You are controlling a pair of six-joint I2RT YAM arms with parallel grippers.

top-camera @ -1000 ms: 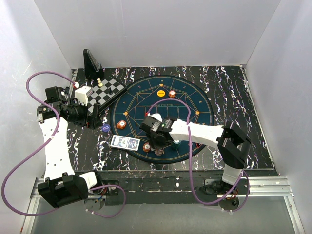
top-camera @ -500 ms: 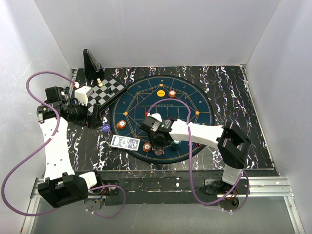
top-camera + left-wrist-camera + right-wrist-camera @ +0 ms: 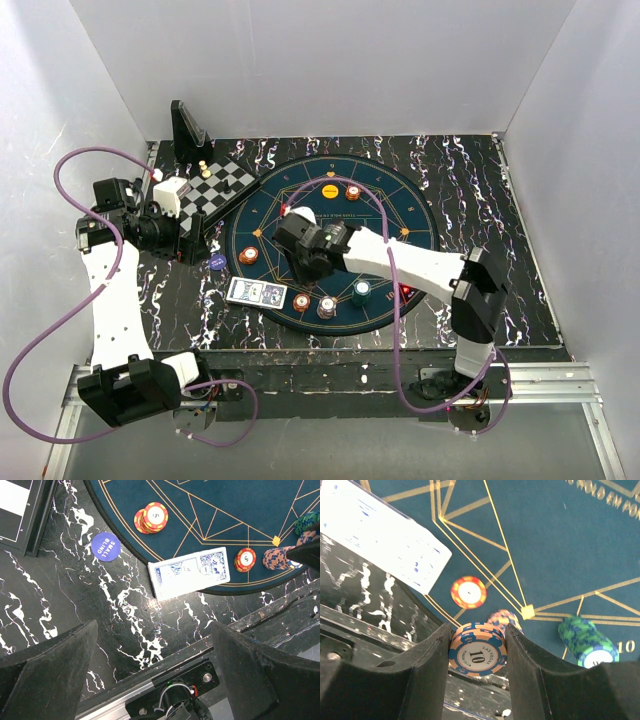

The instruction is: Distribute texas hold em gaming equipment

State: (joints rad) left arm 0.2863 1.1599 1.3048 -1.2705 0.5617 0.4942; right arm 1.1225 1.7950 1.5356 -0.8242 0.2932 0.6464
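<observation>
Above the mat [image 3: 560, 545], right gripper [image 3: 477, 647] pinches an orange 10 chip [image 3: 477, 657].

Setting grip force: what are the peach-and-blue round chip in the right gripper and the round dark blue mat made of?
Peach-and-blue round chip: likely hard plastic or clay composite, matt, printed centre label. Round dark blue mat: probably felt-like fabric, glare-free, printed gold lines.
</observation>
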